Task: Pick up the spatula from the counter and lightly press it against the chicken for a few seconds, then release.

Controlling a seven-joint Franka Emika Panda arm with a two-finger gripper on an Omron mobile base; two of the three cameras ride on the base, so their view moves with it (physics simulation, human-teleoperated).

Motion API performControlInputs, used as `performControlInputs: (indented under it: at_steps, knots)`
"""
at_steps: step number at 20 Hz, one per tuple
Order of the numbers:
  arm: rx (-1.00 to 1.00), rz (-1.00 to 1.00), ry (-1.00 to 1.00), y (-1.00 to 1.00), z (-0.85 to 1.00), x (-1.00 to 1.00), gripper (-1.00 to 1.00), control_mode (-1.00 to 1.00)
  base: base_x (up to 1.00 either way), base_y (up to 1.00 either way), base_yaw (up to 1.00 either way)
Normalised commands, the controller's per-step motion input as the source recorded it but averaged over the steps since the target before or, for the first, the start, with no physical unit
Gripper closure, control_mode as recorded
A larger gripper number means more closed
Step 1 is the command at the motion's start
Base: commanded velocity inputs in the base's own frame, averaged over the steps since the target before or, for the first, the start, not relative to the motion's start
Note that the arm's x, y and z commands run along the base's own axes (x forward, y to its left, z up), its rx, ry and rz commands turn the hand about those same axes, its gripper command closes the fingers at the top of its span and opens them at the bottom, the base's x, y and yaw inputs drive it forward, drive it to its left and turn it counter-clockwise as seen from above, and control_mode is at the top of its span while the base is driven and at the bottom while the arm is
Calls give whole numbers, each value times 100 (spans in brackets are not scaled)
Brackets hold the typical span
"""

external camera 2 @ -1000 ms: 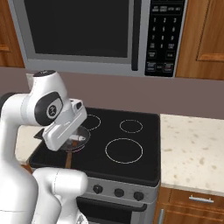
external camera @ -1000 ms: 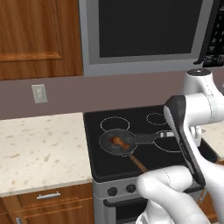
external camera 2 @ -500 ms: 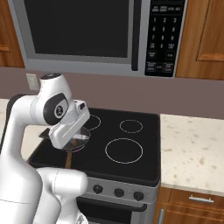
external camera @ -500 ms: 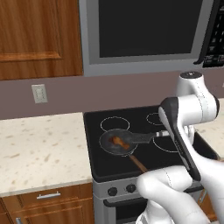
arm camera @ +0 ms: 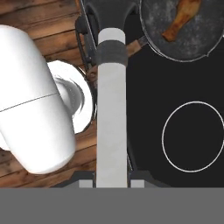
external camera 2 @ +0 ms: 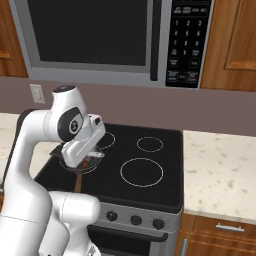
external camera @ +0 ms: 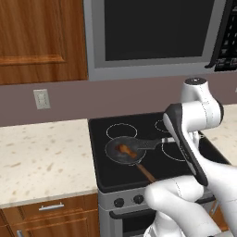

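My gripper (arm camera: 111, 181) is shut on the spatula (arm camera: 111, 109), a long pale grey handle with a dark band that runs away from the fingertips to a dark blade. In the left base view the spatula (external camera: 150, 143) reaches left from the hand to the right rim of the frying pan (external camera: 113, 149). The brown chicken piece (external camera: 125, 149) lies in the middle of that pan. In the hand view the chicken (arm camera: 181, 19) sits in the pan (arm camera: 192, 43) to the right of the blade. I cannot tell whether blade and chicken touch.
The pan's brown wooden handle (external camera: 146, 172) sticks out toward the front edge of the black stovetop (external camera: 111, 173). A burner ring (arm camera: 194, 136) lies beside the pan. Speckled counters flank the stove (external camera: 41, 157) (external camera 2: 220, 165). A microwave (external camera: 157, 28) hangs overhead.
The arm has swung left and carried the spatula toward the pan; its blade end now reaches the pan's rim. Pan and chicken have stayed put.
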Motion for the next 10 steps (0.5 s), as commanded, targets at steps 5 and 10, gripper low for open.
performControlInputs:
  at_steps: [5,10]
  knots:
    - [0,0,0,0,-19,19,100,-100,0,0,0]
    - [0,0,0,0,-18,13,100,-100,0,0,0]
